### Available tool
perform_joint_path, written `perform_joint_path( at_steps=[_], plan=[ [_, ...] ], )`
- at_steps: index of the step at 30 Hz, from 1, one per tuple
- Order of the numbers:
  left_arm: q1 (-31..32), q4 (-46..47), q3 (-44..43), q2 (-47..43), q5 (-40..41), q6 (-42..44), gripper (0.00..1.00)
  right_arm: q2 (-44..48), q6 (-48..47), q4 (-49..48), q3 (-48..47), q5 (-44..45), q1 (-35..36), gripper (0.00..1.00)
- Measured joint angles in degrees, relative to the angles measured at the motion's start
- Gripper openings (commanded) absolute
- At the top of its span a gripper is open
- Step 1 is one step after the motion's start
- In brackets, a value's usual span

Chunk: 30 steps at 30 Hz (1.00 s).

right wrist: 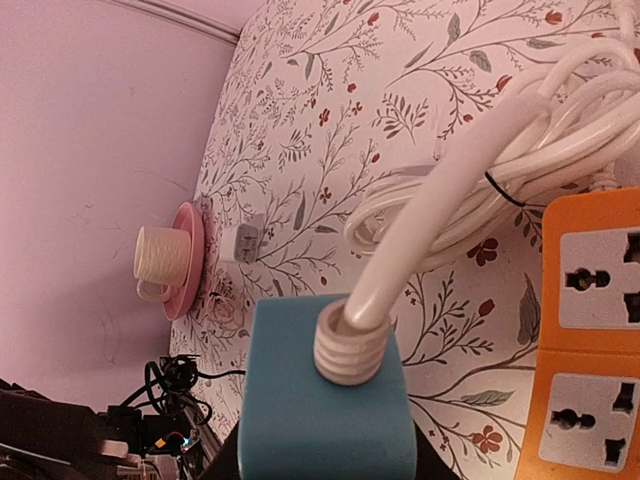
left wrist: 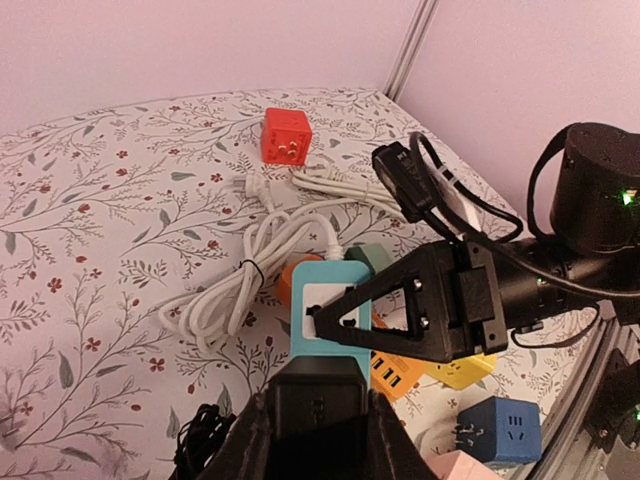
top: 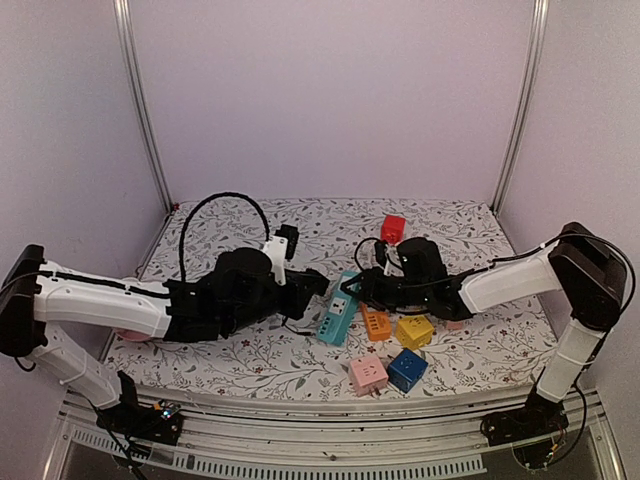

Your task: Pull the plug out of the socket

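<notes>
Pale lilac walls (top: 330, 90) and slim metal posts enclose a counter (top: 230, 360) covered by a white cloth printed with leafy sprigs and small red flowers. Two white-and-black robot arms reach inward and meet near the middle: the left arm (top: 100, 300) comes from the left edge, the right arm (top: 510, 280) from the right. A loose coil of white cable (left wrist: 255, 275) lies on the cloth behind their meeting point. A teal power strip (top: 338, 312), the socket, lies lengthwise between the two arms. The right fingers (left wrist: 405, 320) are closed across it, and the right wrist camera looks at a slant at the end where its white cable enters. Just beside it on the right lies an orange power strip (top: 375, 322). A yellow cube socket (top: 413, 330) sits near that. A blue cube socket (top: 406, 368) and a pink cube socket (top: 367, 373) sit side by side toward the near edge. A red cube socket (top: 393, 228) stands well apart at the back. A cream cup (right wrist: 165, 255) rests on a pink saucer (right wrist: 188, 262) at the counter's left edge. A small white plug (right wrist: 245, 240) lies near the saucer. The left fingers (left wrist: 252, 445) are clamped narrowly on a black plug (left wrist: 318, 400), which is held clear of the teal strip. Its pins are hidden, but it is not seated.
</notes>
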<state>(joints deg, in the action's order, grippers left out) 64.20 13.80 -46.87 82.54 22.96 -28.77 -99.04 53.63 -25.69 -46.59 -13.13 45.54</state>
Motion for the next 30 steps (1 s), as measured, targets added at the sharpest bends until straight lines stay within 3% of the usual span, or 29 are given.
perform_joint_path(
  at_steps=[6, 9, 26, 30],
  plan=[
    [-1.49, -3.02, 1.05, -1.4, 2.6, -1.6, 0.19, -4.87, -1.73, 2.21, -4.92, -2.54, 0.26, 0.35],
    [-2.78, -4.61, 1.97, -1.42, 3.04, -2.51, 0.19, -6.16, -2.54, 2.93, -6.58, -2.95, 0.52, 0.47],
    [-6.62, -7.19, 4.9, -0.76, 1.7, -4.72, 0.19, -3.85, -8.04, 12.52, -6.88, 3.21, 0.59, 0.98],
    [-6.86, -7.21, 5.38, -0.76, 1.51, -4.96, 0.19, -2.08, -9.81, 15.45, -7.5, 6.08, 0.59, 0.99]
  ],
)
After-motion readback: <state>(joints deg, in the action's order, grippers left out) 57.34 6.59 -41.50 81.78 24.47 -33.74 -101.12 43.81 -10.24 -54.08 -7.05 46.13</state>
